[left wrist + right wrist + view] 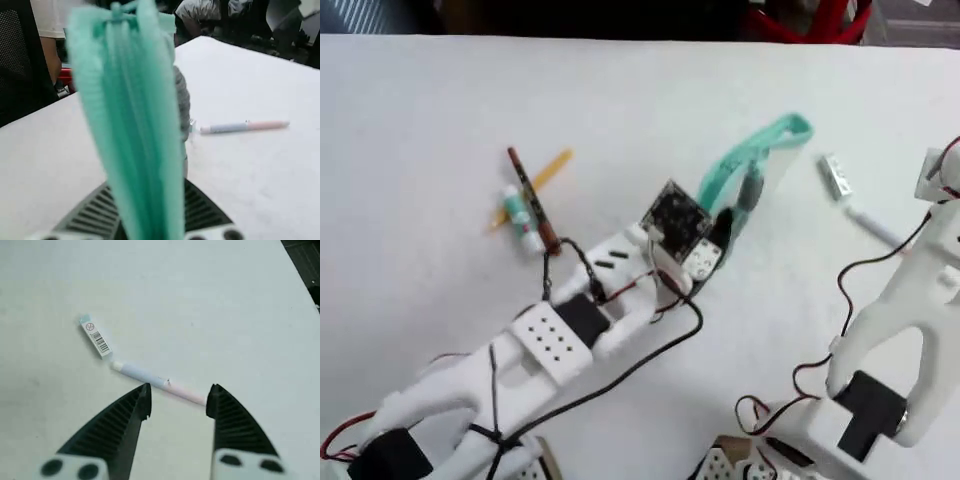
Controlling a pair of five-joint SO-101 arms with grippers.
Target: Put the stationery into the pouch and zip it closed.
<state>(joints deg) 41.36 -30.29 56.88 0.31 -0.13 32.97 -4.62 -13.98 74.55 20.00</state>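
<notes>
The left gripper [723, 232] is clamped on the teal pouch [752, 162], holding it upright near the middle of the worktop [620, 80]. The right gripper [178, 392] hangs wide open and empty over the pastel pen [150, 376] near the right edge. A small labelled block [95, 337] lies just beside the pen's tip. The grasp would probably go best straddling the pen's middle, jaws across the barrel. Bare worktop surrounds the pen, and the far edge is well apart.
</notes>
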